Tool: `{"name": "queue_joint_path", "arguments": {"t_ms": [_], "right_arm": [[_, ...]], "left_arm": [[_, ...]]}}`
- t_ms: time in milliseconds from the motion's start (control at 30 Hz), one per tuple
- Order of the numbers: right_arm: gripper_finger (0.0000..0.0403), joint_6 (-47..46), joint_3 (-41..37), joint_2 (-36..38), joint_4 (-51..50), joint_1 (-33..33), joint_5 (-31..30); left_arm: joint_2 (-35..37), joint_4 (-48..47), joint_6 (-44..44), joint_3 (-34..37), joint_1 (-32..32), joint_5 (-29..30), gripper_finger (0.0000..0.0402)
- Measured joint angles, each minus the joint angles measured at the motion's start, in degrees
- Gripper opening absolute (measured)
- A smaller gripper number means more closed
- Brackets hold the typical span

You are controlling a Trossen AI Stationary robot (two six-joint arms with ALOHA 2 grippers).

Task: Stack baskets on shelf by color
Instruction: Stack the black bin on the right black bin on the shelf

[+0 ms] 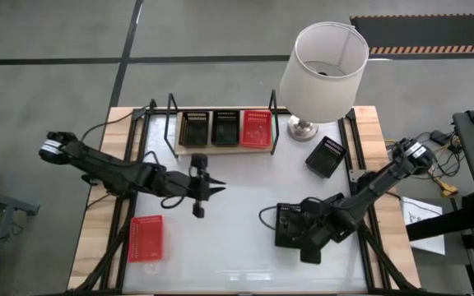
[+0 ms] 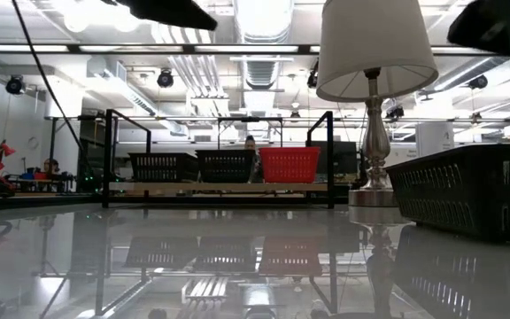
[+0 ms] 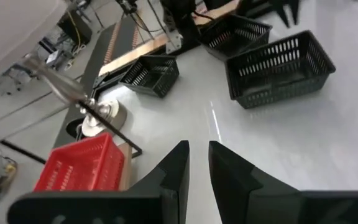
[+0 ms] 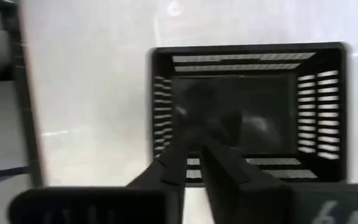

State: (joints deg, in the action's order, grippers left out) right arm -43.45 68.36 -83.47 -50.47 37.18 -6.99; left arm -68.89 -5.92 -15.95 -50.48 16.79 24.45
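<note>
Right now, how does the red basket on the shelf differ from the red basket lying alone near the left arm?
The red basket on the shelf sits at one end of the shelf, beside two black baskets; the loose red basket lies alone on the white table. The first stands near the lamp, the second near the table's front edge. Both are red, rectangular, grid-walled and upright.

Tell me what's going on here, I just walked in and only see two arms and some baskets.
A two-arm robot is sorting baskets onto the shelf, which already holds two black baskets and one red basket. The right gripper is over a black basket near the table's front right, fingers nearly together. The left gripper hovers mid-table, holding nothing. Another red basket lies front left, and another black one sits beside the lamp.
</note>
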Motion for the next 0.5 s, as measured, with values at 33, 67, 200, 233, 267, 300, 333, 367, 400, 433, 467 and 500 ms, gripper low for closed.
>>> {"name": "queue_joint_path", "arguments": {"t_ms": [33,67,200,233,267,300,333,367,400,433,467,500], "right_arm": [[0.0046,-0.5,1.3,-0.8,-0.2,0.2,0.5],[0.0057,-0.8,2.5,-1.7,-0.2,0.5,0.8],[0.0111,-1.6,5.8,-6.2,-1.0,1.6,0.9],[0.0123,-1.6,6.5,-7.5,-1.3,1.9,1.0],[0.0135,-1.6,7.0,-8.8,-1.9,2.0,1.0],[0.0146,-1.5,7.6,-9.9,-2.2,2.1,1.0],[0.0157,-1.2,8.0,-10.9,-2.1,2.4,1.0],[0.0165,-0.5,8.3,-11.9,-2.1,2.6,1.0],[0.0173,-0.2,8.6,-12.9,-2.2,2.8,1.0],[0.0179,-0.1,8.8,-13.8,-2.3,3.0,1.0],[0.0183,0.0,8.9,-14.7,-2.6,3.1,1.0],[0.0186,-0.1,8.9,-15.4,-3.1,3.1,1.0]], "left_arm": [[1.1,0.4,0.6,1.0,0.2,0.0,0.0044],[2.1,1.5,0.7,1.9,0.3,0.0,0.0044],[6.1,5.7,0.6,5.6,1.3,0.0,0.0044],[6.9,6.5,0.6,6.2,1.4,0.0,0.0044],[7.9,6.9,0.6,7.0,1.7,0.0,0.0044],[8.8,7.6,0.6,7.7,1.9,0.0,0.0044],[9.5,9.0,0.6,8.5,2.1,0.0,0.0044],[10.2,9.9,0.5,9.2,2.3,0.0,0.0044],[11.0,10.5,0.5,9.9,2.5,0.0,0.0044],[11.7,10.5,0.5,10.4,2.7,0.0,0.0044],[12.3,10.5,0.5,10.6,2.9,0.0,0.0044],[12.8,10.9,0.5,10.8,3.1,0.0,0.0044]]}}
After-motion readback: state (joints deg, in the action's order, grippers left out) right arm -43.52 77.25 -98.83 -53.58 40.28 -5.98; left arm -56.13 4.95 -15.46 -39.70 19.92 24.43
